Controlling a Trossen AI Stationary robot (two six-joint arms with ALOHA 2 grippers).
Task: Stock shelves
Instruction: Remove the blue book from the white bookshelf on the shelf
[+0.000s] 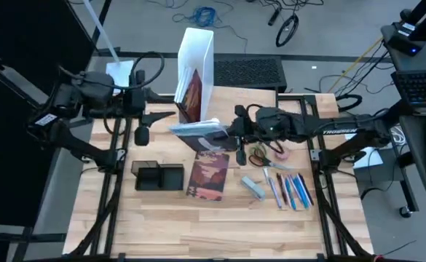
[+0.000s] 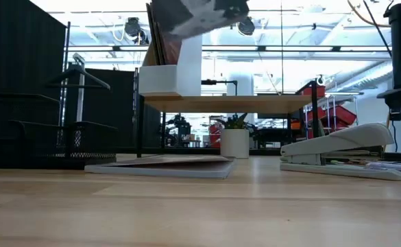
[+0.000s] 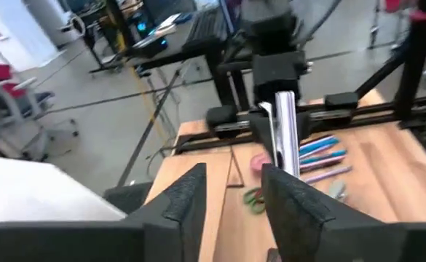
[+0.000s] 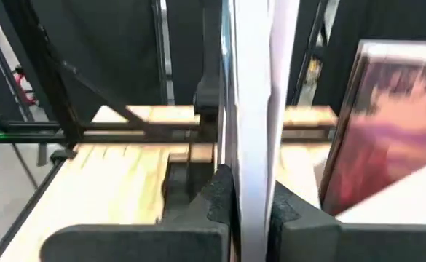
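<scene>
Even overhead lighting; ceiling glare blown out in the low view; foreground counter [image 2: 200, 213] defocused; motion blur noted in both wrist views

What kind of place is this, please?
Probably a robotics lab or workshop: a wooden table framed by two arms, loose cables on the floor, and a laptop on a side desk.

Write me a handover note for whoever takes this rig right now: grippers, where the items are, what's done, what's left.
Right gripper: shut on a thin book, held in the air near the white file box.
Left gripper: open, empty, waiting left of the box.
Done: the box stands on the wooden riser with several books in it.
Left: a book, a stapler, pens, scissors and a black tray lie on the table.
</scene>
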